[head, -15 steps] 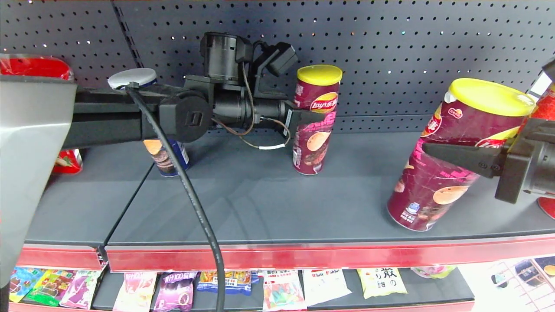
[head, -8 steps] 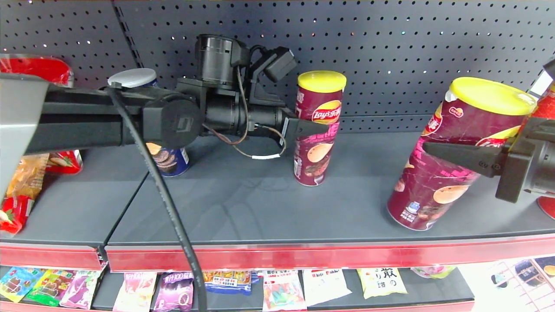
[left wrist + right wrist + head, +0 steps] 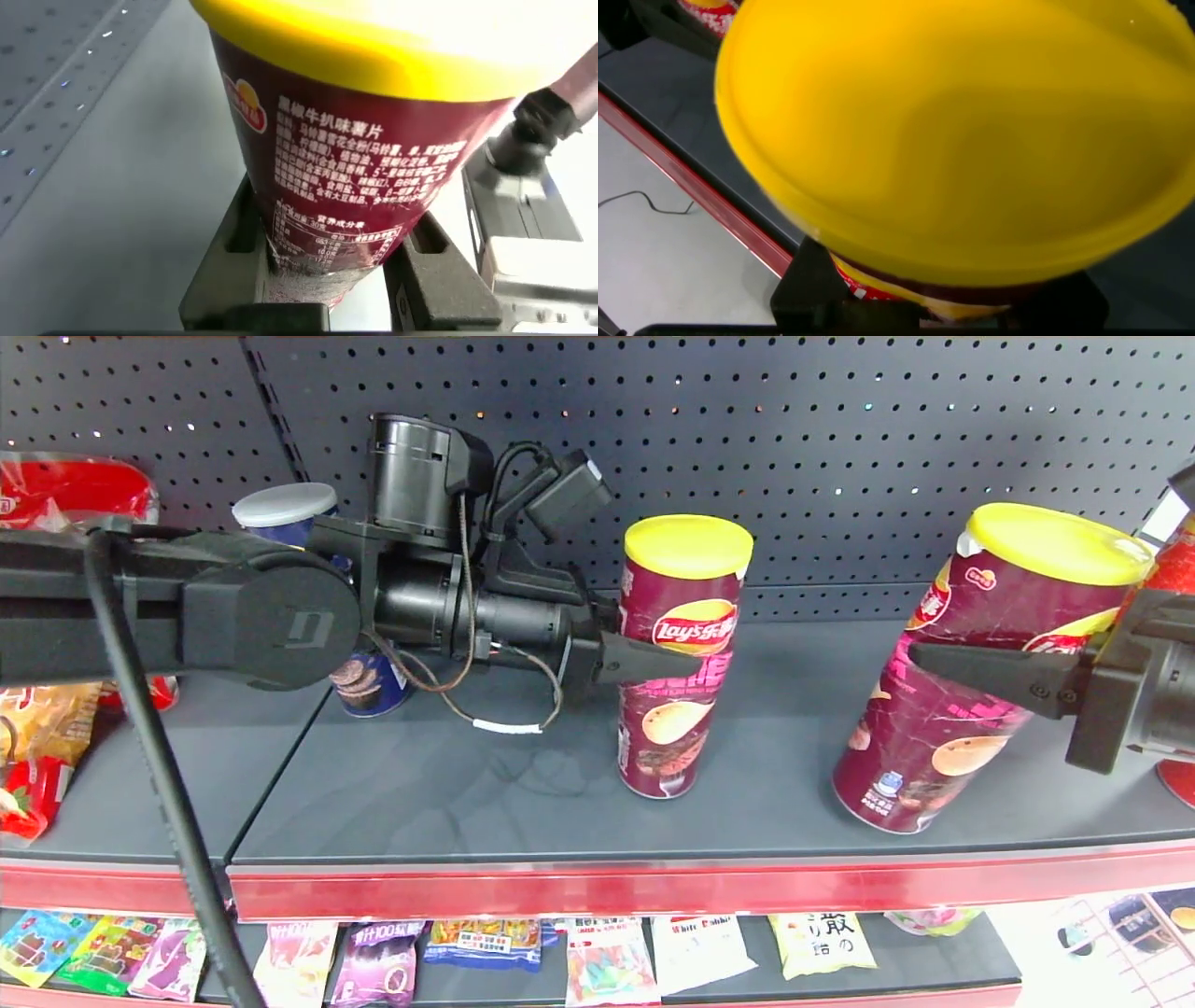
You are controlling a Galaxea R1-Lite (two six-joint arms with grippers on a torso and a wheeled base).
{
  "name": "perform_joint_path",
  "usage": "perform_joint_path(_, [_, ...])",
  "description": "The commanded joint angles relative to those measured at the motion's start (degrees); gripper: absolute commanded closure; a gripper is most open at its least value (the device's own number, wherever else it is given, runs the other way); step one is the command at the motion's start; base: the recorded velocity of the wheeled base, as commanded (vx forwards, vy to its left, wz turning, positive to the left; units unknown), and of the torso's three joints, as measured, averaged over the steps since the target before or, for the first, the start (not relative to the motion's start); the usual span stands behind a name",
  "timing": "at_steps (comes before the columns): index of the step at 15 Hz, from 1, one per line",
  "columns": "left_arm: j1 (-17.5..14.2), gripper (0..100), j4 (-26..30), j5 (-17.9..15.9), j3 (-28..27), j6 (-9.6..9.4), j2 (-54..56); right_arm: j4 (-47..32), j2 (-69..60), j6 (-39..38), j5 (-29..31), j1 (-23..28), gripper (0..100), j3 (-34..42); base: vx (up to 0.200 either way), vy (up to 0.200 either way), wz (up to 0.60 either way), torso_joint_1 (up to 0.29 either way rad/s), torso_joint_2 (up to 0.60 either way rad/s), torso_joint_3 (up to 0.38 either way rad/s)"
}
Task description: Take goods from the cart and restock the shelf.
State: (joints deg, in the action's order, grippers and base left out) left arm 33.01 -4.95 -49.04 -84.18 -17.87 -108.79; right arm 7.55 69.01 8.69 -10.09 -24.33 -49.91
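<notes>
A: Head view, what had changed?
B: The left gripper (image 3: 667,663), clamped on the left can (image 3: 686,607), had drawn it down from mid-frame toward the shelf (image 3: 523,784) front. The right gripper (image 3: 971,667) still clenched the tilted right can (image 3: 990,607) at right; neither seemed placed.

Both chip cans (image 3: 672,747) look glossy, their plastic lids (image 3: 688,543) smooth, the shelf (image 3: 467,803) matt.

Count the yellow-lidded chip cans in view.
2: an upright can mid-shelf in the left gripper, a tilted can farther right in the right gripper. Others may be hidden.
</notes>
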Motion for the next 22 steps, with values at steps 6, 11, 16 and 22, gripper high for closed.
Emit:
perform_joint_path(6, [1.0, 100, -0.06, -2.46, 1.73, -1.46, 0.6, 0.01, -0.02, 0.01, -0.01, -0.01, 100, -0.1, 0.0, 0.0, 0.0, 0.0, 0.0, 0.0])
perform_joint_path(11, [2.14, 100, -0.15, -2.64, 3.67, -1.55, 0.6, 0.01, -0.02, 0.01, -0.01, -0.01, 100, -0.1, 0.0, 0.0, 0.0, 0.0, 0.0, 0.0])
perform_joint_path(16, [2.58, 100, -0.06, -2.81, 4.11, -1.11, 0.77, 0.01, -0.02, 0.01, -0.01, -0.01, 100, -0.19, 0.0, 0.0, 0.0, 0.0, 0.0, 0.0])
perform_joint_path(22, [2.5, 100, -0.06, -5.01, 6.13, -1.11, 1.74, 0.01, -0.02, 0.01, -0.01, -0.01, 100, -0.1, 0.0, 0.0, 0.0, 0.0, 0.0, 0.0])
